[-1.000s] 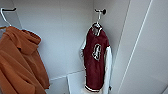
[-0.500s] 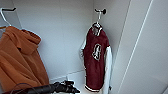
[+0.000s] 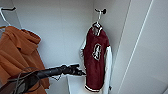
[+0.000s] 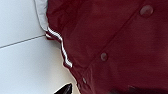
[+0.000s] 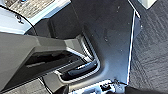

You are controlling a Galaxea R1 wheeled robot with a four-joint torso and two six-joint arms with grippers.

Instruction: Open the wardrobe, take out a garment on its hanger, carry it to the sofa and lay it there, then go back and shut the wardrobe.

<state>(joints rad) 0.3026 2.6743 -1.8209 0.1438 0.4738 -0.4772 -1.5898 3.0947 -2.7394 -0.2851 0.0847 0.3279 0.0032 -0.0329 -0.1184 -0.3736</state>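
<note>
The wardrobe (image 3: 62,35) stands open, its white inside facing me. The garment (image 3: 96,57), a maroon jacket with white sleeves and a white chest emblem, hangs at the right on the thin white hanger (image 3: 99,18) from a dark peg. My left arm reaches in from the lower left, and the left gripper (image 3: 81,73) sits at the jacket's lower left edge. In the left wrist view the garment (image 4: 112,37) is very close, with its snaps and striped hem, and one dark fingertip (image 4: 64,89) shows beside the hem.
An orange hooded jacket (image 3: 17,57) hangs at the left on another peg. The wardrobe's white side panel and door (image 3: 147,50) rise at the right. A white shelf (image 3: 76,85) lies under the maroon jacket. The right wrist view has dark carpet (image 5: 152,57) and the robot's own base.
My left arm has come up into view from the lower left and reached rightward to the maroon jacket's lower edge. The jackets hang as before.
</note>
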